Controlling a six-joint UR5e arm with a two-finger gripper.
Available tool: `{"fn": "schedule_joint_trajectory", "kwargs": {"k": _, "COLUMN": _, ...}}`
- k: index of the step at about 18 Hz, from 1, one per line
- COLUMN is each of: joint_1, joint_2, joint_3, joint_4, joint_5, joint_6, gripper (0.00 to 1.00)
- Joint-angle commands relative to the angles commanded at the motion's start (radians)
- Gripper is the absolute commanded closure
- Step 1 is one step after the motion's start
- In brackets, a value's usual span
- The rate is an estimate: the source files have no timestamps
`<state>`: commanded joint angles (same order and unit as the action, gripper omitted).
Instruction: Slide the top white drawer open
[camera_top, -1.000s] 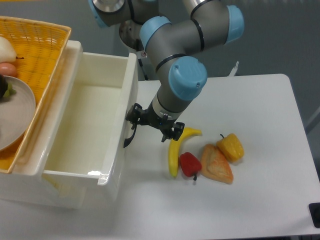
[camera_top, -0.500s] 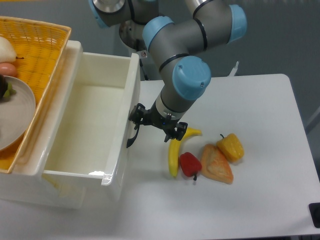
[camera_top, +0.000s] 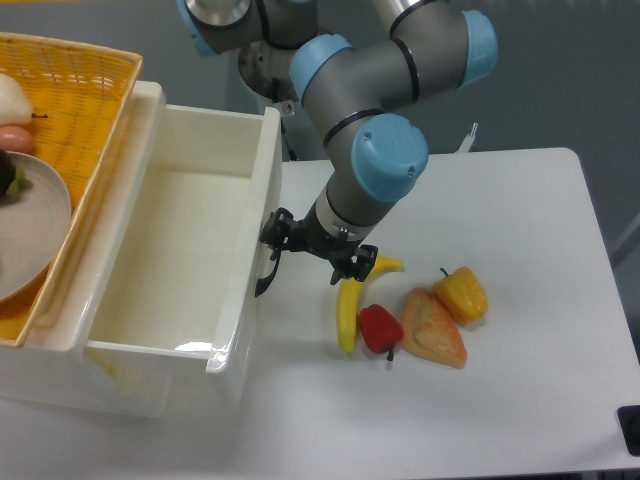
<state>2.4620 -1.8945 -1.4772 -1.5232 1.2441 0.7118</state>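
Gleaming under the light, the top white drawer (camera_top: 190, 260) is a glossy, boxy tray pulled far out of its cabinet at the table's left, its smooth interior bare. Its curved black handle (camera_top: 266, 272) sits on the front panel, with the gripper (camera_top: 313, 251) right at it; its dark fingers stand apart, one at the handle, one near the banana (camera_top: 352, 305). Beside that lie a red pepper (camera_top: 379, 328), a ridged orange wedge (camera_top: 434, 328) and a yellow pepper (camera_top: 462, 293). A woven yellow basket (camera_top: 80, 120) tops the cabinet. Since a second ago, drawer front and gripper have shifted slightly rightward.
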Motion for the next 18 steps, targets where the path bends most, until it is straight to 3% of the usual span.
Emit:
{"fn": "schedule_joint_trajectory", "kwargs": {"k": 11, "joint_1": 0.043, "joint_2": -0.002, "joint_3": -0.005, "joint_4": -0.058, "joint_5": -0.044, "joint_6": -0.002, "gripper": 0.00}}
{"fn": "schedule_joint_trajectory", "kwargs": {"k": 18, "joint_1": 0.064, "joint_2": 0.008, "joint_3": -0.005, "joint_4": -0.063, "joint_5": -0.071, "joint_6": 0.005, "gripper": 0.00}}
